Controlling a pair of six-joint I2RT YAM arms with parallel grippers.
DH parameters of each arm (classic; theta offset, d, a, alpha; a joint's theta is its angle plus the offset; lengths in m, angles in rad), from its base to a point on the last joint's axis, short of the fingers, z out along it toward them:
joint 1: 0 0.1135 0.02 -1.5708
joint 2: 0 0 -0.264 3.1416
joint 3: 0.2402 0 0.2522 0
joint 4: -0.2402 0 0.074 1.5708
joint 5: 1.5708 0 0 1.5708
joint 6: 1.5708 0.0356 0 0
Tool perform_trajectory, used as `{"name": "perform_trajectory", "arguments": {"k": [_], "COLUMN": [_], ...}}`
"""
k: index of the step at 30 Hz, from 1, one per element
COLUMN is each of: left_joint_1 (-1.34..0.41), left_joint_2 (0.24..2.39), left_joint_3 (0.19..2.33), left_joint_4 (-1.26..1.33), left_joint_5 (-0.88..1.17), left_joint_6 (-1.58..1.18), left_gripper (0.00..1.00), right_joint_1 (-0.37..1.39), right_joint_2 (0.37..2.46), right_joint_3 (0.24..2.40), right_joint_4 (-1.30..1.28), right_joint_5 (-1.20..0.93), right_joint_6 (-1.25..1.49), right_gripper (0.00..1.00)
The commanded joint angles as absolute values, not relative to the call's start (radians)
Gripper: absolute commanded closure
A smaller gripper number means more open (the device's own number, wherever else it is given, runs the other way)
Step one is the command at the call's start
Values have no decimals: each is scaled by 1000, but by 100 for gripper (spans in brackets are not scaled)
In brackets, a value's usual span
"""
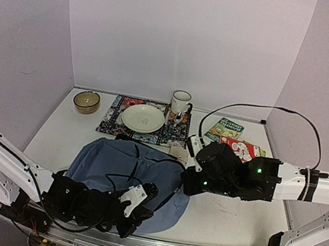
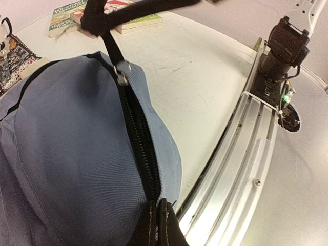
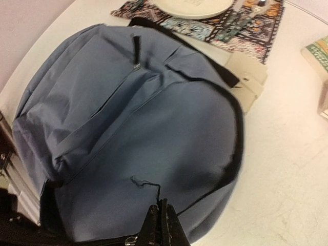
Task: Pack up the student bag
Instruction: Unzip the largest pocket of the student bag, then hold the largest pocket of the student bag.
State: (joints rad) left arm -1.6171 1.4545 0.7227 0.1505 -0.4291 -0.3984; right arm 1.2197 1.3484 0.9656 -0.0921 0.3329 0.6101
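The student bag (image 1: 120,167) lies flat on the table (image 1: 230,219), near its front edge and between the two arms. The left gripper (image 2: 156,221) has its jaws pressed together on the bag's seam, where the zipper (image 2: 136,128) ends. The right gripper (image 3: 161,219) has its jaws together at the bag's opposite edge; what they pinch is unclear

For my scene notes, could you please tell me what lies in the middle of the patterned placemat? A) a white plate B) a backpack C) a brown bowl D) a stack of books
A: the white plate rests on the placemat; the bowl stands off its left edge.
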Motion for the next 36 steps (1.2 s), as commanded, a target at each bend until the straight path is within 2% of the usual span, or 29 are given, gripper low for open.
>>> {"name": "perform_trajectory", "arguments": {"k": [1, 7, 10, 11, 13, 16, 18, 22, 25, 28, 36], "left_joint_1": [-1675, -1727, -1738, -1739, -1740, -1740, -1739, -1738, -1732, -1696, -1585], "left_joint_2": [1368, 1297, 1256, 1245, 1228, 1223, 1237, 1298, 1350, 1409, 1530], "left_joint_3": [668, 621, 594, 587, 593, 631, 676, 773, 843, 908, 943], "left_joint_4": [111, -17, -43, -47, -60, -65, -62, -58, -43, -27, 100], "left_joint_5": [-391, -411, -415, -420, -461, -534, -595, -714, -792, -805, -718], "left_joint_6": [-462, -554, -589, -598, -620, -645, -661, -700, -730, -735, -711], "left_gripper": [100, 100, 99, 97, 85, 58, 46, 28, 18, 14, 12], "right_joint_1": [1086, 1020, 1022, 1026, 1047, 1086, 1110, 1144, 1163, 1177, 1194], "right_joint_2": [1278, 1319, 1342, 1344, 1342, 1344, 1343, 1334, 1327, 1326, 1313], "right_joint_3": [950, 975, 969, 960, 945, 942, 942, 942, 940, 945, 943], "right_joint_4": [-109, -83, -3, 31, 79, 103, 111, 117, 123, 127, 138], "right_joint_5": [441, 429, 314, 279, 247, 227, 222, 226, 228, 231, 236], "right_joint_6": [591, 543, 510, 503, 495, 496, 502, 518, 528, 533, 546], "right_gripper": [100, 100, 100, 100, 100, 100, 100, 100, 100, 100, 100]}}
